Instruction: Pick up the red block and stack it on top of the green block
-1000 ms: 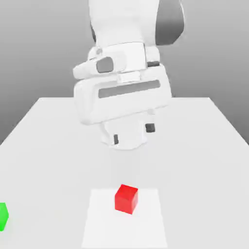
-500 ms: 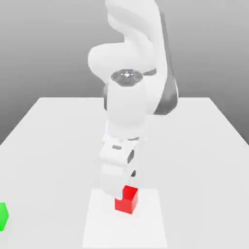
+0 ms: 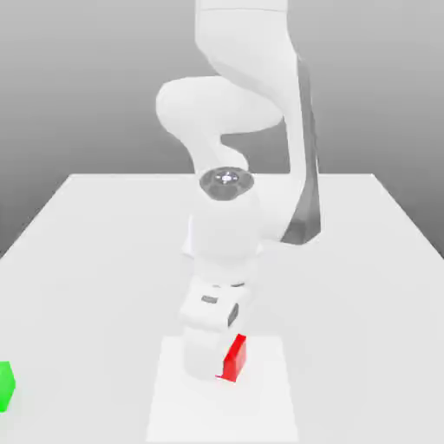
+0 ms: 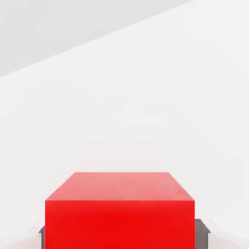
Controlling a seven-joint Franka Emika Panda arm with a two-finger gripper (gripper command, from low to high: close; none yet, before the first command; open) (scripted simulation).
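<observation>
Item one, the gripper (image 3: 217, 364): you have it down at table level over the pale square patch (image 3: 269, 408) near the front of the white table (image 3: 87, 234), where a second ago it hung well above the surface with its jaws spread; half a second ago it had dropped to just beside the cube, and now the jaws are drawn in on the red block (image 3: 234, 358). Item two, the red block: in the exterior view only its face toward that view's right shows past the hand, and in the hand view (image 4: 119, 209) it sits squarely between two dark fingertips (image 4: 202, 232), one touching each side face. It has not left the patch; it rests where it did a second ago. Item three, the green block (image 3: 5, 387): at the exterior view's far left edge, near the front of the table, well apart from the red block and unmoved. Reading for you: the descent and the closing look complete, so the pick appears secured but not yet lifted. Remaining, by judgement: a straight lift, a carry toward the exterior view's left, and a level placement on the green block's top, which leaves most of the task outstanding.
</observation>
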